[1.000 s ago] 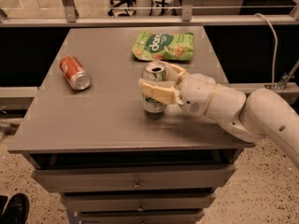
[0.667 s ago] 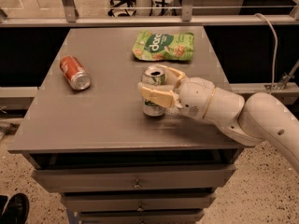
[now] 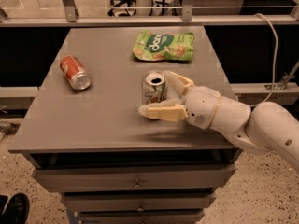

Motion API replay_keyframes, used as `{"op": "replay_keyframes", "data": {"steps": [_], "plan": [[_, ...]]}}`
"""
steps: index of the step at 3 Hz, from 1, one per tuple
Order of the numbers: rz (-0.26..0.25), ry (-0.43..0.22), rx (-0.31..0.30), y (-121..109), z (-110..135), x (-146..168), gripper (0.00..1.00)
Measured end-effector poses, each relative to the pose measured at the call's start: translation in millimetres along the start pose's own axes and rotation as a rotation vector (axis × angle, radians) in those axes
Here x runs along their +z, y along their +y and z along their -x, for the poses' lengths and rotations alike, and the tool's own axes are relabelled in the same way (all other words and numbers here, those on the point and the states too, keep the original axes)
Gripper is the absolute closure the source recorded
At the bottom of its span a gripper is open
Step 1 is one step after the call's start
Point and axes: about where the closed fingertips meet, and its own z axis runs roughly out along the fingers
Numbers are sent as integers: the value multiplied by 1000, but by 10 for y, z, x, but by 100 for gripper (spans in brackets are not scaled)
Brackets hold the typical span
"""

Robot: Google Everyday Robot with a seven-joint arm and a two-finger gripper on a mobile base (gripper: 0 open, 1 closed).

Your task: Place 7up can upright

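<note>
**Clearing the can without tipping it**

The 7up can (image 3: 153, 95) stood upright near the middle of the tabletop (image 3: 100, 118), its open mouth up. The pincer (image 3: 155, 92) straddled it, spread wide: one finger ran along the near side at the base, the other lay by the far right rim. To finish well, the arm would best draw straight back to the right, both fingers clear, without brushing the can. The red can (image 3: 74, 72) and the green bag (image 3: 163, 45) lay well apart.

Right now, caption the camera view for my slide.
Open gripper straddles upright 7up can on table; red can, snack bag nearby.
</note>
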Motion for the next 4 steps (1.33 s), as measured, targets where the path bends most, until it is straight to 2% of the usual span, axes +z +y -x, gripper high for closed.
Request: {"op": "replay_keyframes", "data": {"steps": [1, 3, 4], "plan": [[-4, 21, 5, 4, -61, -110, 0], [-18, 139, -51, -282, -43, -773, 0], [-76, 111, -28, -426, 6, -1128, 0]]}}
